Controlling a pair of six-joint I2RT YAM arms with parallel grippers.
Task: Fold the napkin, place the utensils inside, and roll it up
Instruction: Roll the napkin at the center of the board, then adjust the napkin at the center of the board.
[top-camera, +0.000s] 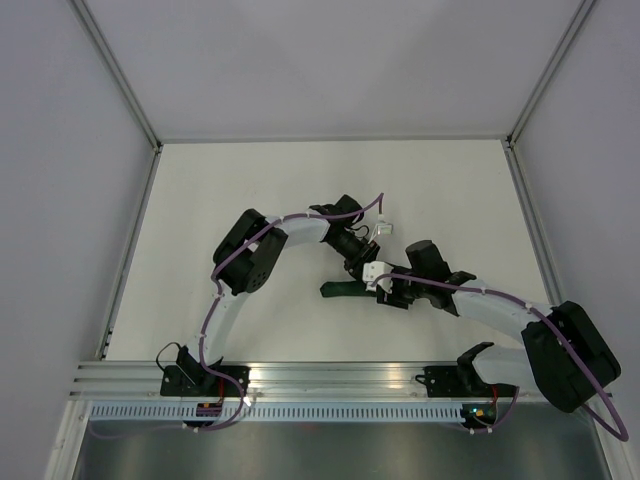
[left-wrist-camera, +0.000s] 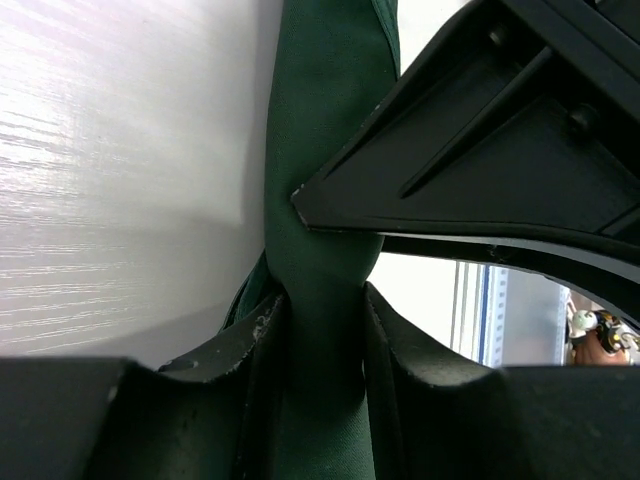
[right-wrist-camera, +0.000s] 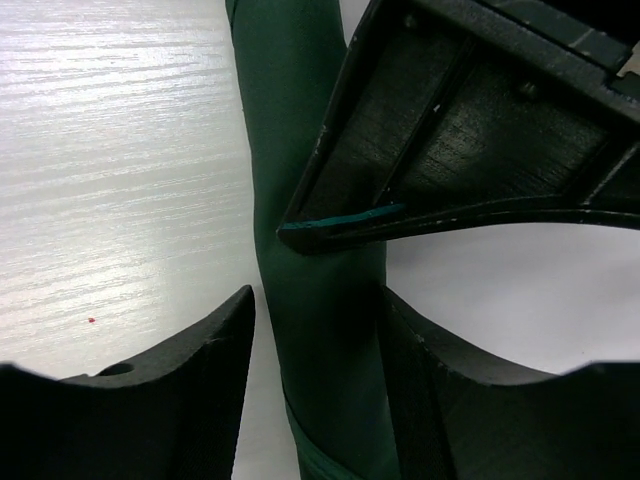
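We see the napkin (top-camera: 338, 290) rolled slim near the centre of the tabletop (top-camera: 250, 190); our left tool (left-wrist-camera: 322, 310), from 12 o'clock, is clamped on it, our right tool (right-wrist-camera: 315, 310), from 3 o'clock, straddles it, jaws apart

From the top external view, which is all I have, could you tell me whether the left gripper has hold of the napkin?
Observer: Yes. In the left wrist view, the left gripper pinches the napkin, which is rolled into a narrow tube. Both fingers press into the cloth.
Operator: Thank you. And the right gripper?
Observer: The right gripper straddles the same roll with its jaws wide apart. The cloth is not squeezed between them.
Operator: Can you see the fork anywhere?
Observer: No, the fork shows in none of the three views.
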